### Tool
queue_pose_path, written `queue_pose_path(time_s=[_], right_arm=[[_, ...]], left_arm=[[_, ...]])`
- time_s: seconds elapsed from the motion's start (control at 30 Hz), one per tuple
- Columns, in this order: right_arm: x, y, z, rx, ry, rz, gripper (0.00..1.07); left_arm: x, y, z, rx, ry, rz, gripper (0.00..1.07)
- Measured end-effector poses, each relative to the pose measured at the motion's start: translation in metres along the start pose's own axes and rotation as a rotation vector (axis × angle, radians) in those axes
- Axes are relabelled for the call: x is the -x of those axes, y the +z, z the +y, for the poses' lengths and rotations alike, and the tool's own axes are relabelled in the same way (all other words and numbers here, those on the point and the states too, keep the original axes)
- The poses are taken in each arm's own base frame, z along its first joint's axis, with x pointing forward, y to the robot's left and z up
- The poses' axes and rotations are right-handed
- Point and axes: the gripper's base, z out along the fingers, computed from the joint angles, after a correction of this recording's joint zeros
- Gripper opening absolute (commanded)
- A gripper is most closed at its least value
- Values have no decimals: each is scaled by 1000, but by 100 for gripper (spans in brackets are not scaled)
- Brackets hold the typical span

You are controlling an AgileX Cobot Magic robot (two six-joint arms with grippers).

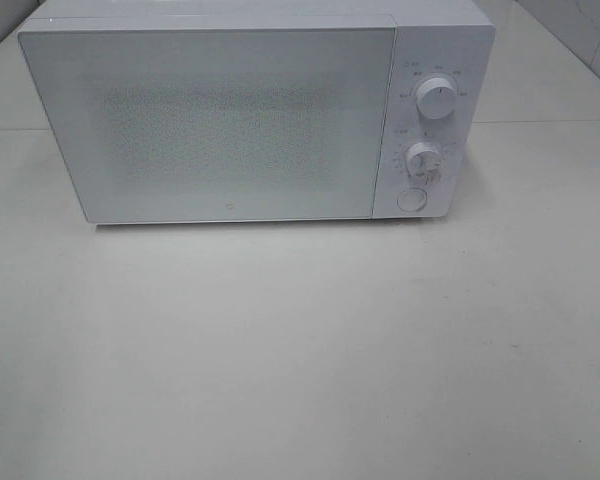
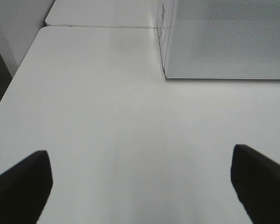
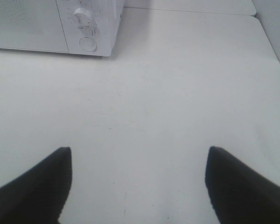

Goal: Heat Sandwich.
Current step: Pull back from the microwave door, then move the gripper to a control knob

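A white microwave (image 1: 220, 120), its door shut, is pictured on the worktop (image 1: 300, 350); the left end effector (image 2: 140, 156) and right end effector (image 3: 139, 154) are shown released over the worktop.

**Microwave shut on the table**

The white microwave (image 1: 250, 110) stands upright at the back of the pale table (image 1: 300, 360), front facing the high camera. Its door (image 1: 215, 125), with a speckled window, is closed. On the panel right of the door sit an upper knob (image 1: 437, 100), a lower knob (image 1: 421, 159) and a round button (image 1: 411, 199) below them.
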Motion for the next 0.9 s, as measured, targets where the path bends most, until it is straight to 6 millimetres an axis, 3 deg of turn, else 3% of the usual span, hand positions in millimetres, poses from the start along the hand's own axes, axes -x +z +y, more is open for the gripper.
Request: queue_pose_path(time_s=[0.9], right_arm=[[0, 0, 0, 0, 0, 0, 76]], left_arm=[[0, 0, 0, 0, 0, -1, 98]])
